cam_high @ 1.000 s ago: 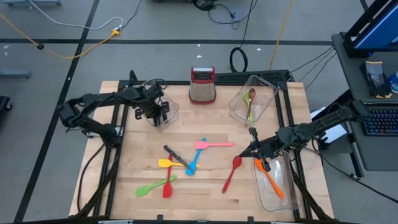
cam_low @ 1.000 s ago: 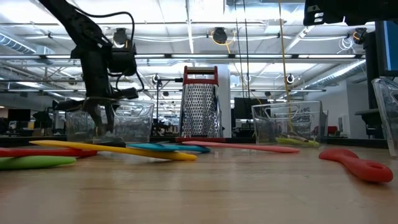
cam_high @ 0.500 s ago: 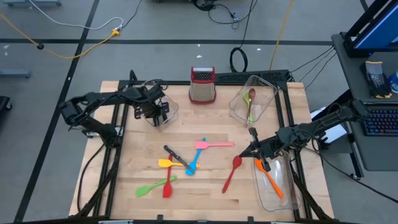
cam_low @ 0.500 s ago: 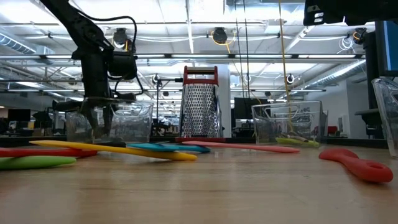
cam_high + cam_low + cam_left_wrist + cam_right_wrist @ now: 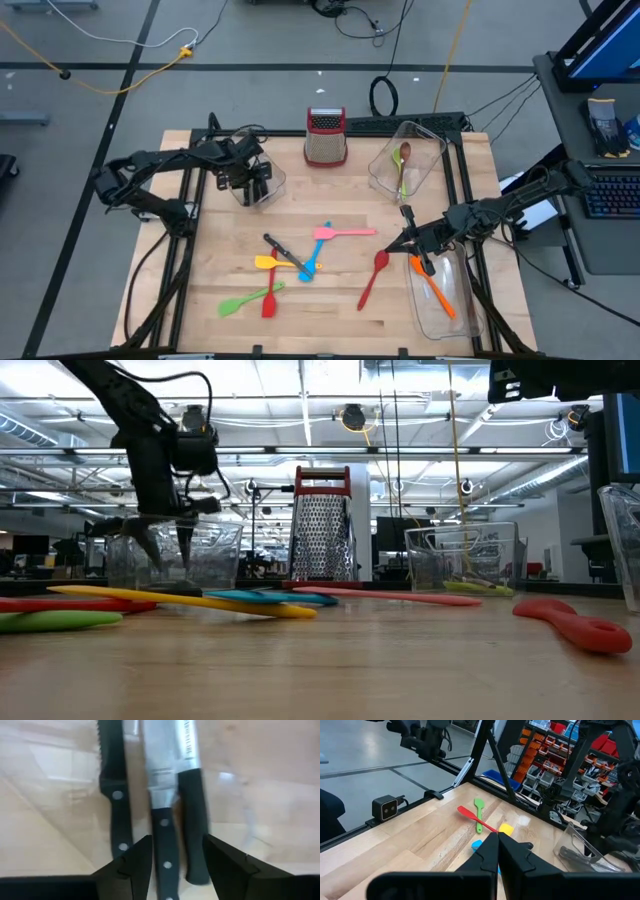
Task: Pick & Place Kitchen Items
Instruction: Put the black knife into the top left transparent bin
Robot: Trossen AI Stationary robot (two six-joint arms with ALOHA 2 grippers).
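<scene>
Left gripper (image 5: 172, 865) hangs over the clear plastic bin (image 5: 262, 180) at far left, fingers apart around nothing; three riveted black-handled steel knives (image 5: 162, 795) lie flat inside. Right gripper (image 5: 498, 851) is pinched together, empty, near right. Smooth silicone spatulas (image 5: 300, 255) sit mid-table.

Black-handled steel knives (image 5: 165, 795) lie just ahead of the left end effector (image 5: 175, 865). Beside the right end effector (image 5: 408, 243) lie a red spoon (image 5: 374, 277) on the pale wooden desk (image 5: 330, 310) and an orange spatula in a clear plastic bin.
</scene>
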